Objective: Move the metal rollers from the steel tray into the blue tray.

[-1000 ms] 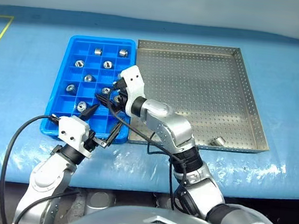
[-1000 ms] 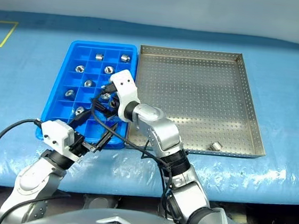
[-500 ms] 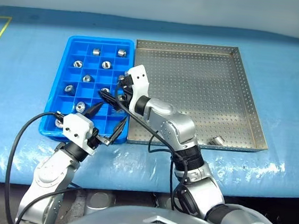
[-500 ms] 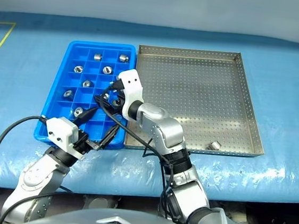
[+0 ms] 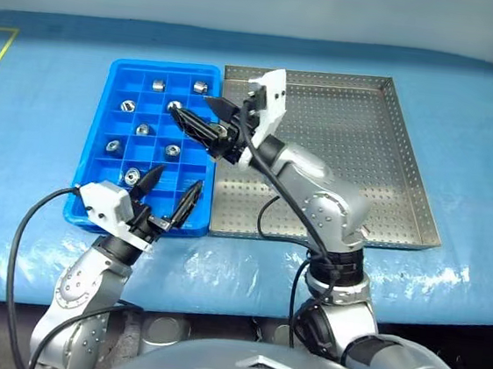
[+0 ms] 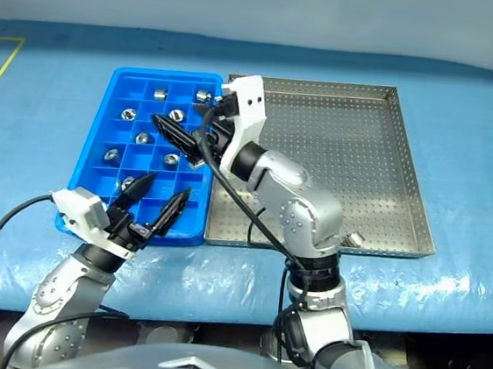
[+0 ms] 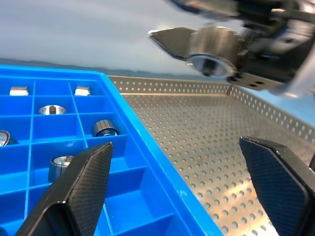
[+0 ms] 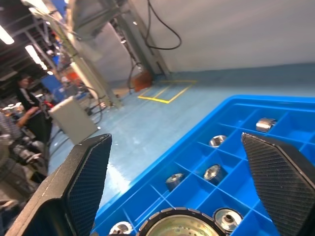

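The blue tray (image 5: 118, 65) lies left of the steel tray (image 5: 382, 155), and several metal rollers (image 5: 143, 129) sit singly in its compartments. One roller (image 6: 354, 239) rests by the steel tray's near rim, partly behind my right arm. My right gripper (image 5: 194, 109) hovers open, with a roller between its fingers, above the blue tray's right columns. Its fingers (image 8: 88, 182) frame rollers (image 8: 266, 124) in the cells beyond. Over the blue tray's near right corner my left gripper (image 5: 177, 179) stands open with nothing between its fingers (image 7: 83, 182).
Both trays rest side by side on a table under a blue cover (image 5: 41, 128), with yellow tape marks (image 5: 1, 44) at its far corners. Most of the steel tray's perforated floor (image 7: 206, 142) is bare. A cable (image 5: 21, 231) loops off my left wrist.
My right gripper has lifted from low in the blue tray and swung toward the far right, still open. My left gripper has rolled in place. One roller has moved up with my right gripper; the others have not moved.
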